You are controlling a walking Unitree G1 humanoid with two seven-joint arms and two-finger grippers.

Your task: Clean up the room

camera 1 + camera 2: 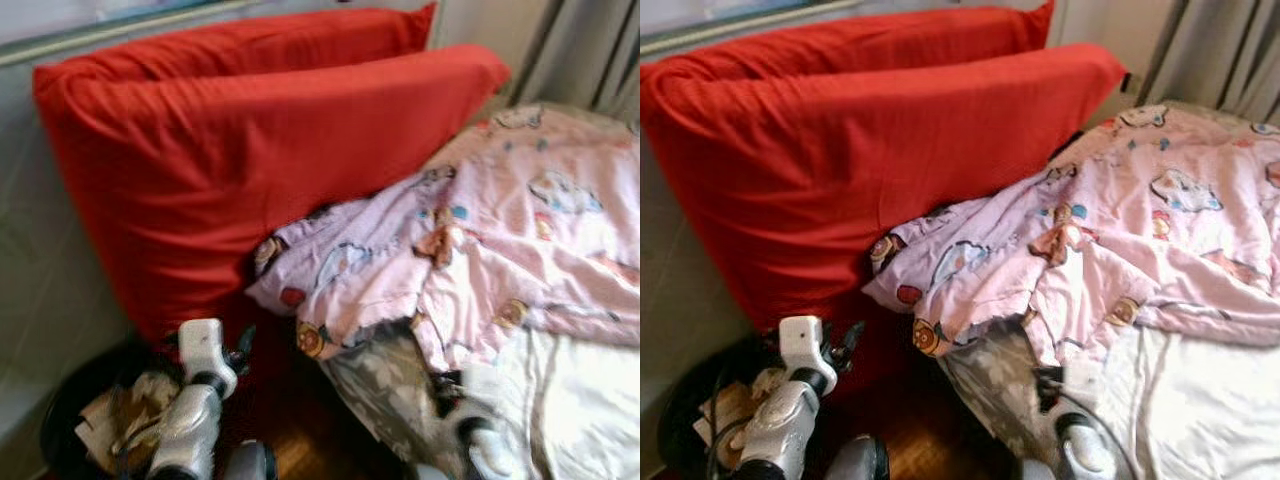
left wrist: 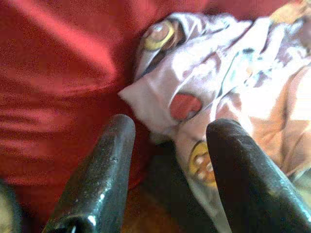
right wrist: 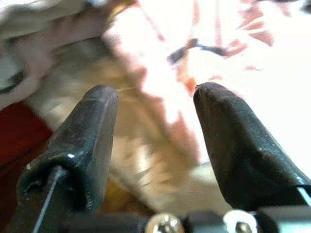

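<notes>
A big red mattress [image 1: 250,150], folded double, leans against the pale wall, taking up most of what's in front of the robot. Beside it, on the bed [image 1: 1200,410], a pink quilt [image 1: 500,230] printed with cartoon figures lies rumpled; one corner of it spills down against the red mattress. Under the quilt's edge a grey patterned sheet [image 1: 385,390] hangs over the side of the bed, down toward a strip of dark wood floor [image 1: 300,445]. Grey curtains [image 1: 1215,50] hang behind the far end of the bed.

Low in the corner by the wall sits a black bin [image 1: 70,420] with crumpled paper and scraps in it.

The left pincer [image 2: 167,160] is raised just beside the bin, its two black fingers spread wide and empty, aimed at the quilt corner where it meets the red mattress. The right pincer [image 3: 155,121] is low at the bed's edge, fingers also wide apart with nothing between them, pointing at the pink quilt and the grey sheet.
</notes>
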